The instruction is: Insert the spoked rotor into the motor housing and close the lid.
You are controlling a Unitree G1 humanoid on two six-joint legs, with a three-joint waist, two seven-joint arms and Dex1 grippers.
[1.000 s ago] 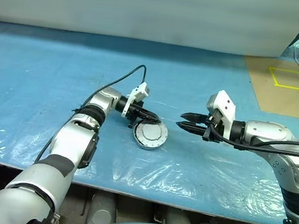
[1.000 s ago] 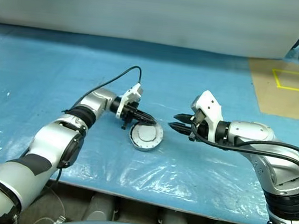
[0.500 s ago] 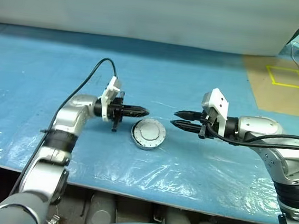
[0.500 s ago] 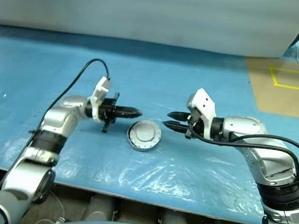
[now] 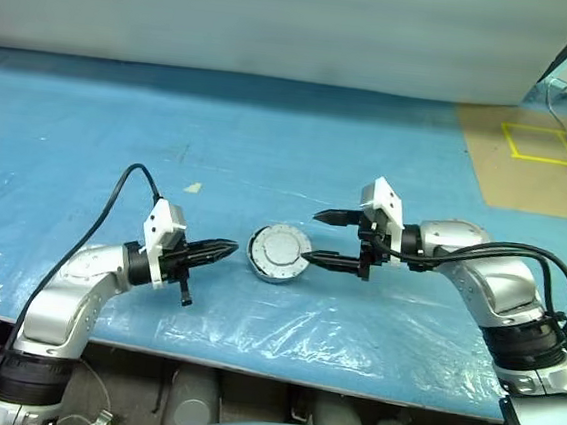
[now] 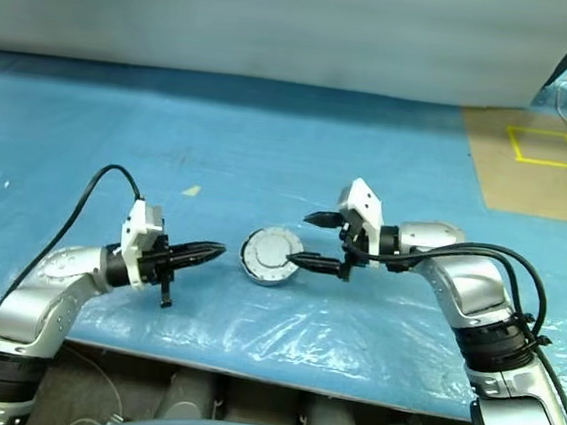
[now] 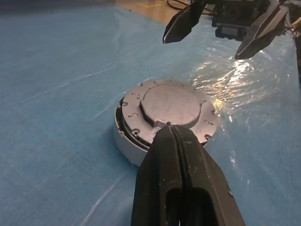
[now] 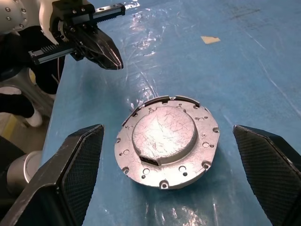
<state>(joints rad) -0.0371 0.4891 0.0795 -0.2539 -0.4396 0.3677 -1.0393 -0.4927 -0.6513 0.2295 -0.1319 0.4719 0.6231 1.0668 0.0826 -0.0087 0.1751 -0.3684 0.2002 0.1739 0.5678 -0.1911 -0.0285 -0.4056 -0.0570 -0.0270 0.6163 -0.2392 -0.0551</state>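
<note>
Both wrist views show screw holes on the lid (image 8: 168,141) (seated on motor housing (image 7: 123,141), blue sheet (image 5: 90,134)), between spread right gripper (image 5: 319,238) at 3 o'clock and closed, empty left gripper (image 5: 228,248) at 9.

Silver lid (image 8: 167,146) atop housing (image 7: 126,141)

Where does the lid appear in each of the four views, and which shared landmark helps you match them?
Left eye view: lid at centre, between both hands.
Right eye view: just left of centre.
Left wrist view: mid-picture, beyond the shut left hand.
Right wrist view: centre, between the open right hand's fingers.
Shared landmark: the lid's raised round middle.
</note>
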